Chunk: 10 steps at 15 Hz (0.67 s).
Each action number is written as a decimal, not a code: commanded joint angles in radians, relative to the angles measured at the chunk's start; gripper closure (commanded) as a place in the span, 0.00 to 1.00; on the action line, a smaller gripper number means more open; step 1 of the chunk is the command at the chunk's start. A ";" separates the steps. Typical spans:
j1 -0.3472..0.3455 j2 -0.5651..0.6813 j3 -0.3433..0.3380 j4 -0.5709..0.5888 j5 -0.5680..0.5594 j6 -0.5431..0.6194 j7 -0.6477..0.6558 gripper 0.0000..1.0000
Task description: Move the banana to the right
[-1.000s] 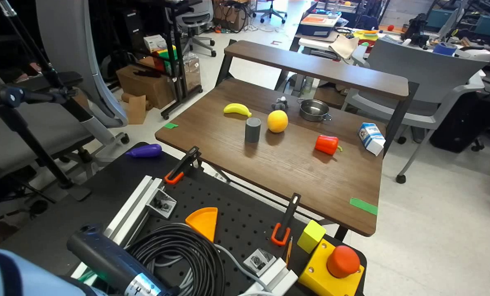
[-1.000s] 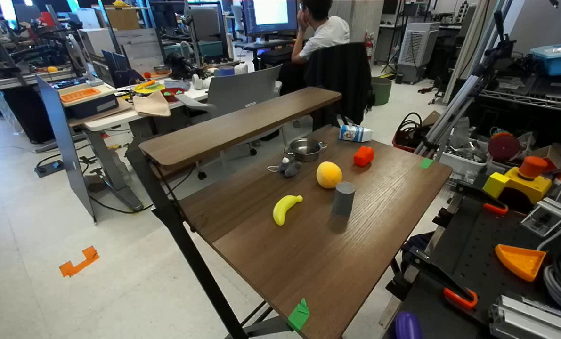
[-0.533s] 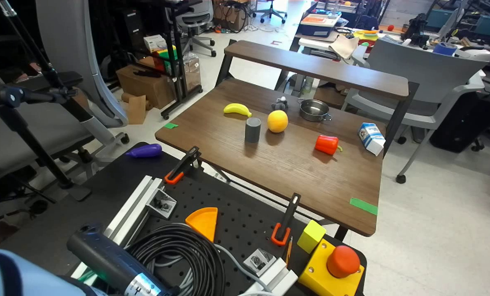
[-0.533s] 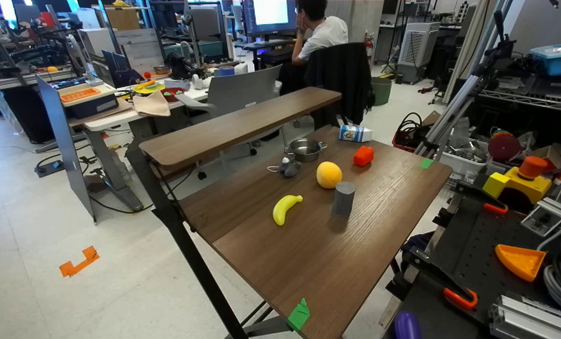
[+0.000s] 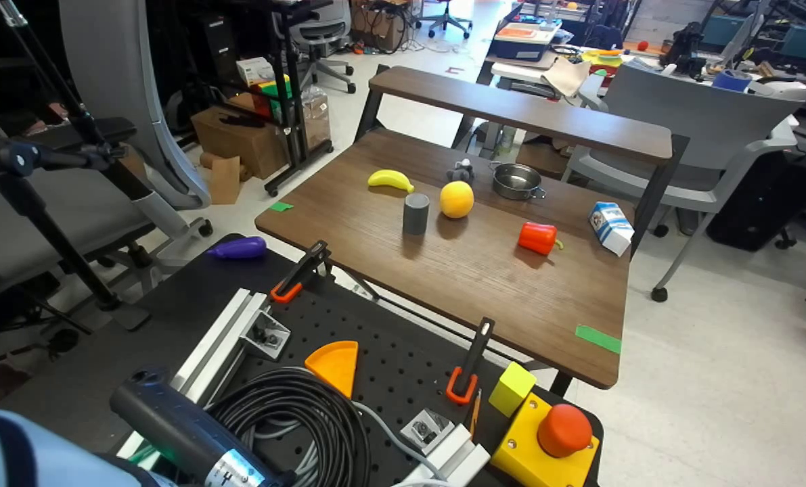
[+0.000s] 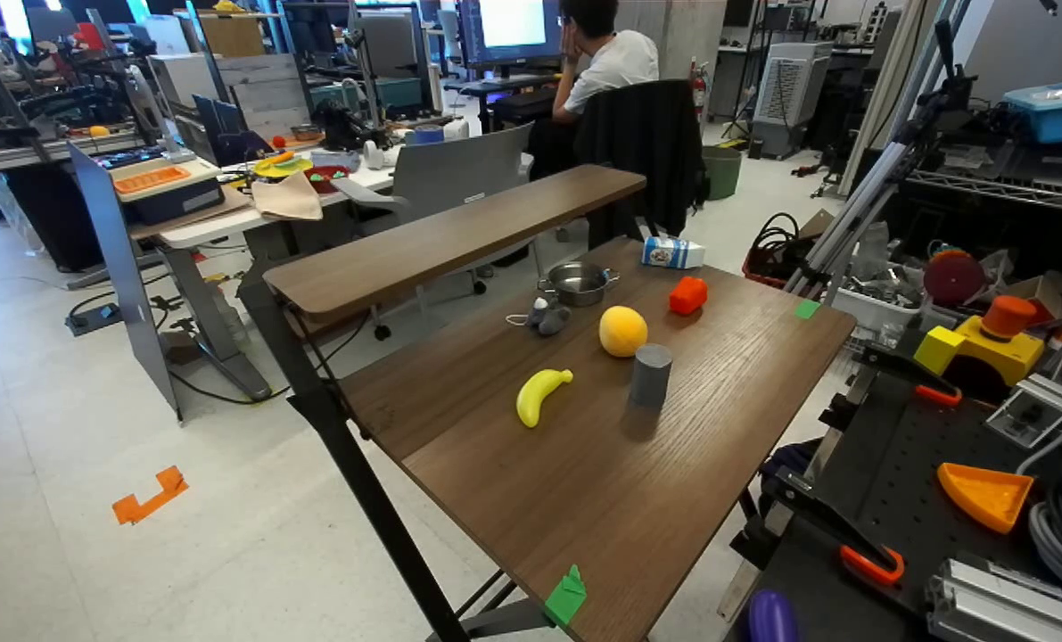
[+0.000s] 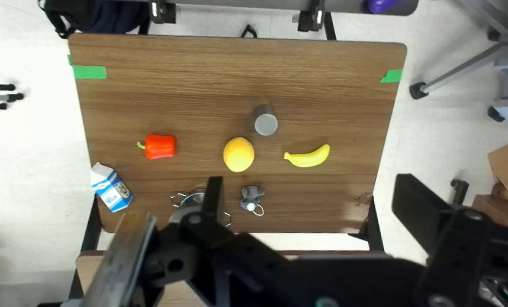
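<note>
The yellow banana (image 5: 390, 180) lies flat on the brown table (image 5: 484, 270). It also shows in an exterior view (image 6: 541, 397), apart from the round yellow-orange fruit (image 6: 623, 332) and the grey cylinder (image 6: 650, 375). In the wrist view the banana (image 7: 308, 157) lies to the right of the round fruit (image 7: 239, 154). My gripper (image 7: 309, 182) is open, with its fingers wide apart and nothing between them. It is high above the table; the banana appears beyond the fingertips. The gripper does not show in either exterior view.
A grey plush mouse (image 5: 461, 171) and a metal pot (image 5: 516, 181) stand near the raised shelf (image 5: 518, 111). A red pepper (image 5: 539, 238) and a blue-white carton (image 5: 611, 228) lie toward one table end. Clamps (image 5: 470, 362) rise at the black board's edge beside the table.
</note>
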 commanded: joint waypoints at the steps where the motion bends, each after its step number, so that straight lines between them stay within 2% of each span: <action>1: 0.020 0.107 -0.026 -0.052 0.128 0.182 -0.017 0.00; 6: 0.045 0.369 -0.022 -0.040 0.367 0.316 -0.065 0.00; 10: 0.048 0.584 0.017 0.021 0.472 0.395 -0.040 0.00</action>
